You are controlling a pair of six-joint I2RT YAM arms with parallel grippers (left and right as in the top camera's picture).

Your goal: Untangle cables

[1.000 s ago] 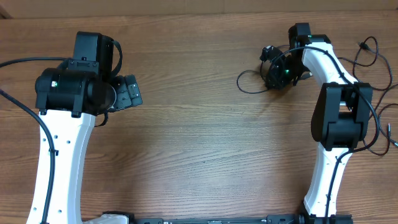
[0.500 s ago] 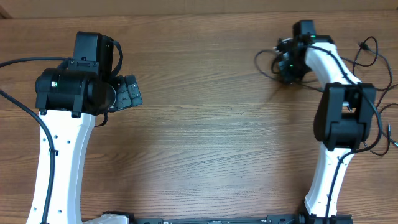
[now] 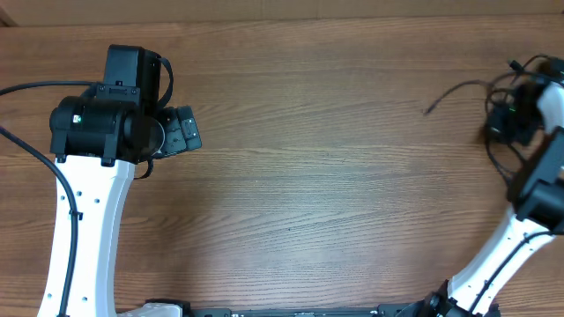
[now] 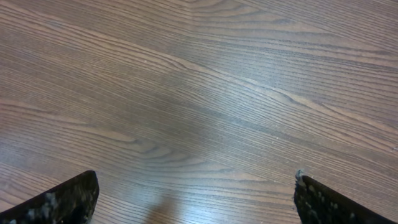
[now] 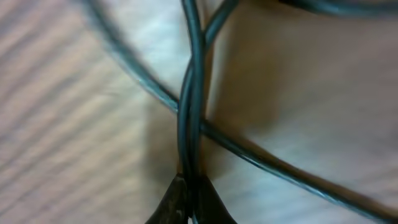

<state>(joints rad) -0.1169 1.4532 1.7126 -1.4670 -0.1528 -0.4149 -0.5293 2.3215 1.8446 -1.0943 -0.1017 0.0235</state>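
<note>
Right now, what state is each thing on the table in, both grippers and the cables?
left gripper, open, holding nothing, over bare wood
right gripper, shut on strands of the cables
cables, bunched at the right edge of the table, one loose end trailing left, not yet untangled

Left arm (image 3: 84, 220): white link shells showed small dark screw holes; black boxy joint housings, one tiny green light.
Wire (image 3: 26, 88): thick, black, ran off the left joint.
Left gripper (image 4: 196, 180): black fingers, tips flecked pale.
Right arm (image 3: 507, 251): white link, black joint, green light.
Right gripper (image 5: 189, 186): dark tips, tapered to points.
</note>
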